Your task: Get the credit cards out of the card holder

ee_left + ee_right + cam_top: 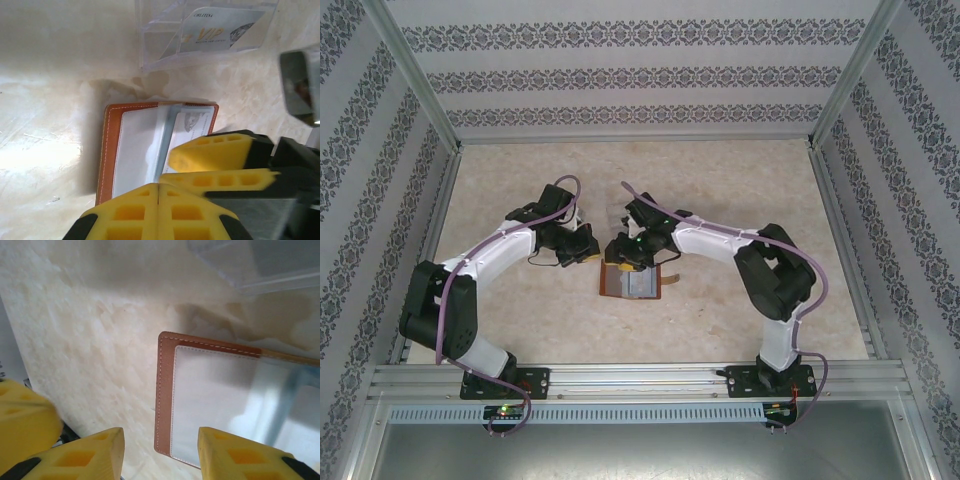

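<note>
The card holder (632, 285) lies open on the table, reddish-brown with pale inner pockets (135, 145). One credit card (193, 121) sticks out of its right pocket. Another credit card (215, 30), marked VIP, lies in the clear tray (150, 55) beyond it. My left gripper (159, 186) is shut with nothing between its fingers, in the air by the holder's far left corner. My right gripper (160, 452) is open and empty. One of its fingers (235, 457) hangs over the holder's pale pocket (215, 395), the other over bare table beside the holder's corner. In the top view both grippers (588, 252) (623, 258) meet above the holder.
The clear tray (260, 265) stands just past the holder's far edge. A brown strap tab (670, 280) sticks out on the holder's right. Patterned walls and metal rails (640, 375) fence the beige table on all sides.
</note>
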Motion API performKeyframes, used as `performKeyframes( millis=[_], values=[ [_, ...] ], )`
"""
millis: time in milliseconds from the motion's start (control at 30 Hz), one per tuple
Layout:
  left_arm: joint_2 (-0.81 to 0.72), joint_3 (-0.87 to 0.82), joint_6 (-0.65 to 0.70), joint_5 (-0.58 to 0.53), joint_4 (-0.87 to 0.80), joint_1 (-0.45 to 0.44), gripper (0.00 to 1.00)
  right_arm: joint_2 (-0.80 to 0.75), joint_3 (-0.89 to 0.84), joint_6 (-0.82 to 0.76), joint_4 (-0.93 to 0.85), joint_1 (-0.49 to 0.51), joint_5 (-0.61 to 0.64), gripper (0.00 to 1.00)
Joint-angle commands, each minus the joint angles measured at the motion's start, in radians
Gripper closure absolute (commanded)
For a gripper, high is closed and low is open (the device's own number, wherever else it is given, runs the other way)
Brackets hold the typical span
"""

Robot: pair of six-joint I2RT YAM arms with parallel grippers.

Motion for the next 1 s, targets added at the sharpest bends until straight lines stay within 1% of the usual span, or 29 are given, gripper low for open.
performKeyframes(
  millis=[0,167,267,400,467,600,833,967],
  values=[
    [0.018,-0.012,-0.049,0.041,0.072,-0.024,0.99,-0.062,-0.048,0.003,-0.008,-0.034,0.029,0.57],
    [0.082,0.009,-0.078,0.057,0.115,-0.084,0.96,-0.109,-0.093,-0.053,-0.133,-0.074,0.137,0.59],
    [0.134,0.040,-0.079,0.063,0.113,-0.123,0.95,-0.121,-0.102,-0.090,-0.203,-0.085,0.202,0.59],
    [0.210,0.074,-0.074,0.079,0.104,-0.166,0.94,-0.120,-0.107,-0.119,-0.258,-0.090,0.251,0.59],
    [0.236,0.077,-0.083,0.102,0.130,-0.179,0.95,-0.117,-0.110,-0.123,-0.262,-0.093,0.255,0.59],
    [0.263,0.046,-0.156,0.163,0.258,-0.187,0.96,-0.103,-0.117,-0.126,-0.256,-0.095,0.254,0.59],
    [0.294,0.041,-0.165,0.171,0.283,-0.192,0.98,-0.074,-0.112,-0.127,-0.241,-0.092,0.239,0.59],
    [0.312,0.049,-0.148,0.156,0.245,-0.192,0.98,-0.069,-0.111,-0.128,-0.240,-0.093,0.238,0.58]
  ],
)
